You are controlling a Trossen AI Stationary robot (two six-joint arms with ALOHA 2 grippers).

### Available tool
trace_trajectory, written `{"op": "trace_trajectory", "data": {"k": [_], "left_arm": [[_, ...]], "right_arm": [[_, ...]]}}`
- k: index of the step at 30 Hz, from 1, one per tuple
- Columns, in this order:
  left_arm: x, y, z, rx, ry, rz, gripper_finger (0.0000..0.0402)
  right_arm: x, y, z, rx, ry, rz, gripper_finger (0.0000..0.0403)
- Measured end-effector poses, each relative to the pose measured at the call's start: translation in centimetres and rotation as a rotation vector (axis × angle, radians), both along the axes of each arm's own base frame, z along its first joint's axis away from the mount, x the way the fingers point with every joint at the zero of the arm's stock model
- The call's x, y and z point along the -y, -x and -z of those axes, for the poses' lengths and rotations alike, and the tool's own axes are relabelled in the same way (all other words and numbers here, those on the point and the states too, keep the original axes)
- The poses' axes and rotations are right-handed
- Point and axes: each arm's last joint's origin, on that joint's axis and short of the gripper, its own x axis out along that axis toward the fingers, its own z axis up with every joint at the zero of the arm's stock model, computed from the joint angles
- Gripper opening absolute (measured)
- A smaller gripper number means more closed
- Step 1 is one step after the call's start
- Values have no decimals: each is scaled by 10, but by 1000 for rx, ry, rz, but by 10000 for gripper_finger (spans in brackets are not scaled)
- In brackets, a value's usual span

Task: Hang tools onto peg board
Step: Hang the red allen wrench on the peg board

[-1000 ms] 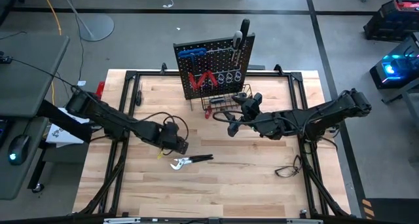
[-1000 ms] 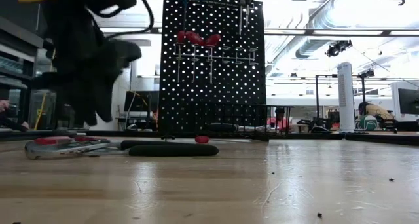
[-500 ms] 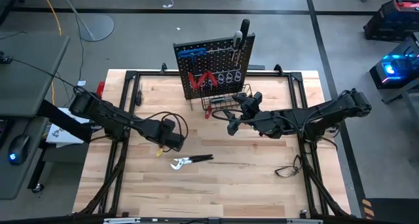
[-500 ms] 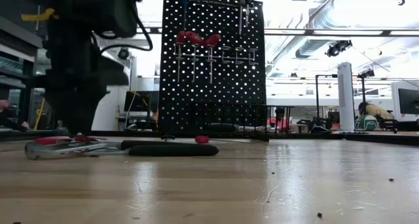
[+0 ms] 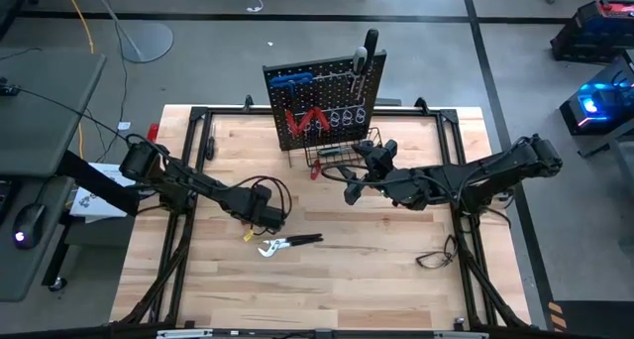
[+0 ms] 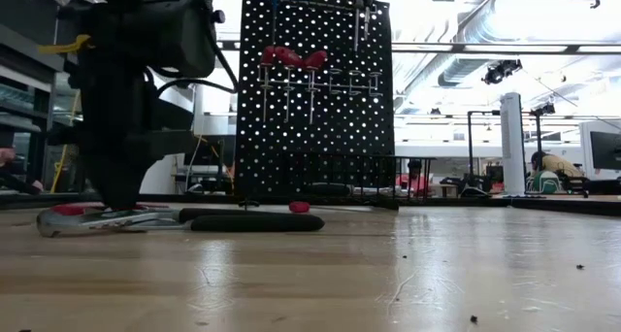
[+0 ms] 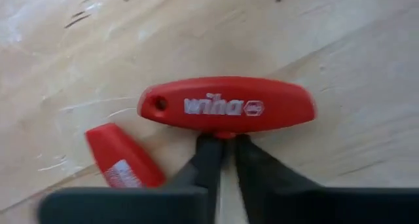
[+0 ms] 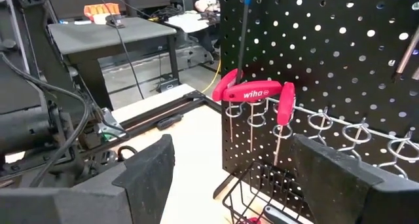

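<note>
My left gripper (image 5: 265,222) points down at the table's middle left, shut on a red T-handled hex key (image 7: 226,106) that lies on the wood. Silver pliers (image 5: 272,247) lie just near of it. A second red handle (image 7: 121,162) lies beside the key. My right gripper (image 8: 239,185) is open and empty, facing the black peg board (image 5: 322,101). Red T-keys (image 8: 252,93) hang there in metal rings and blue ones (image 5: 290,79) hang higher up. My left gripper's two fingers (image 7: 208,160) close together at the middle of the red handle's underside (image 7: 226,133), where the shaft leaves it; the fingers hide the shaft itself. They come from above, pointing down. The handle lies flat on the table, its printed side up.
A black wire basket (image 5: 342,153) sticks out at the peg board's foot, close to my right gripper. A small red thing (image 6: 299,207) lies near the board's base. The black tubular frame (image 5: 198,131) runs round the table. A pair of black-framed glasses (image 5: 436,257) lies at the near right.
My left gripper has come down to the table top beside the pliers, tipped from slanted to upright, and shifted a little toward the table's left edge. The pliers have stayed where they were.
</note>
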Motion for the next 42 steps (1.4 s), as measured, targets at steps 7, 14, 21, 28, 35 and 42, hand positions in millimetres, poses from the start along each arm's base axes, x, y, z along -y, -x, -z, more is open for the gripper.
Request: {"op": "trace_trajectory", "data": {"k": [7, 14, 21, 28, 35, 42], "left_arm": [[0, 0, -15, 114, 2, 49, 2], [14, 0, -67, 436, 9, 219, 0], [21, 7, -139, 882, -20, 547, 0], [9, 5, -204, 1447, 89, 862, 0], [-7, -5, -226, 1751, 288, 946, 0], [-14, -35, -227, 1734, 357, 963, 0]], "right_arm": [[-9, 2, 0, -2, 3, -32, 288], [-18, 13, -10, 30, -4, -71, 288], [-19, 22, -29, 125, -96, -294, 288], [-20, 13, -36, 168, -20, -543, 288], [-8, 6, -52, 382, -119, -713, 288], [0, 1, -52, 402, -134, -825, 288]]}}
